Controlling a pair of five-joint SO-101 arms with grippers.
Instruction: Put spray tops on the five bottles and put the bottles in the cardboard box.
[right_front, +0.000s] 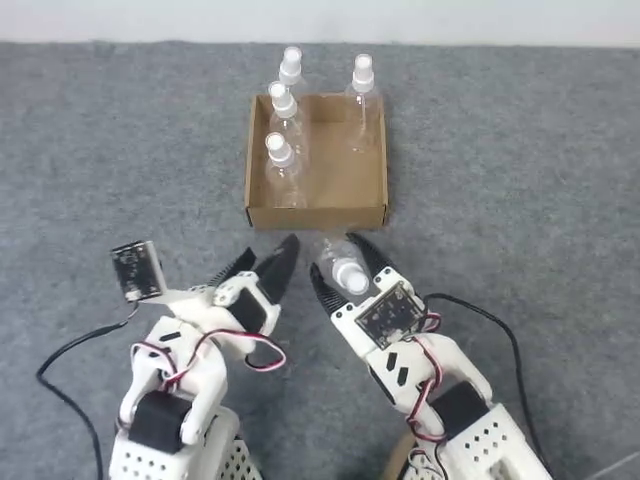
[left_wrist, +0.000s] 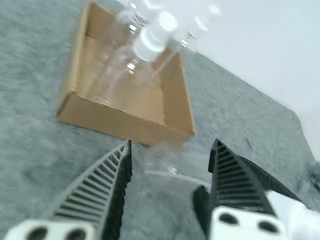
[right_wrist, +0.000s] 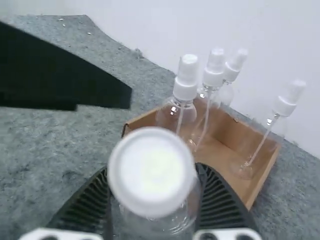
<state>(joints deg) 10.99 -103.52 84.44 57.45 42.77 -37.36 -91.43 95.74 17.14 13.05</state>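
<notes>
Bottle (right_front: 337, 250), cap up, squeezed tight in right gripper (right_front: 340, 262), just in front of cardboard box (right_front: 316, 215). Box straight ahead, nearer right arm. Left gripper (right_front: 258, 265) spread apart, holding nothing.

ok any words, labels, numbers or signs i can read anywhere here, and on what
None can be read.
cardboard box: plain, no print on the faces in view.
bottles in the box and the held bottle in the right tool: clear, no labels.
circuit boards on the wrist cameras: tiny marks, too small to read.
</notes>
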